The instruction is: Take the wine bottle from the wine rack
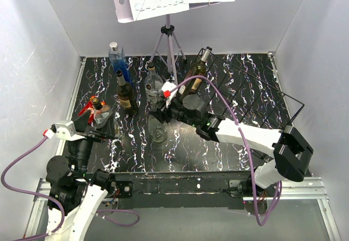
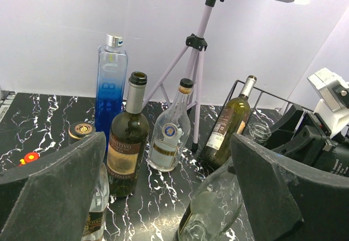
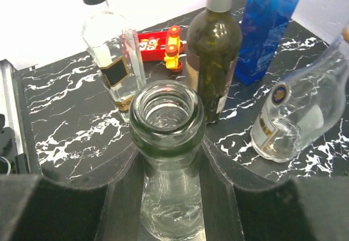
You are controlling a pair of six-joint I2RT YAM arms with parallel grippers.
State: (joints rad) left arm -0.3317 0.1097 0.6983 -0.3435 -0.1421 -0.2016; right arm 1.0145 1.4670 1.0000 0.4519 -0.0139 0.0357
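Right gripper (image 3: 170,164) clamped on the neck of the clear wine bottle (image 3: 168,115), held just left of the wine rack (image 1: 246,96); whether it is free of the wires cannot be told; left gripper (image 2: 169,159) spread wide, empty. Likely hazards: smooth glass slipping through the pads; the bottle's body striking the dark bottle (image 3: 214,50) or round bottle (image 3: 297,115) standing near

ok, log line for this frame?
right gripper: shut on clear bottle neck | left gripper: open, empty | wine rack: olive bottle leaning at its end
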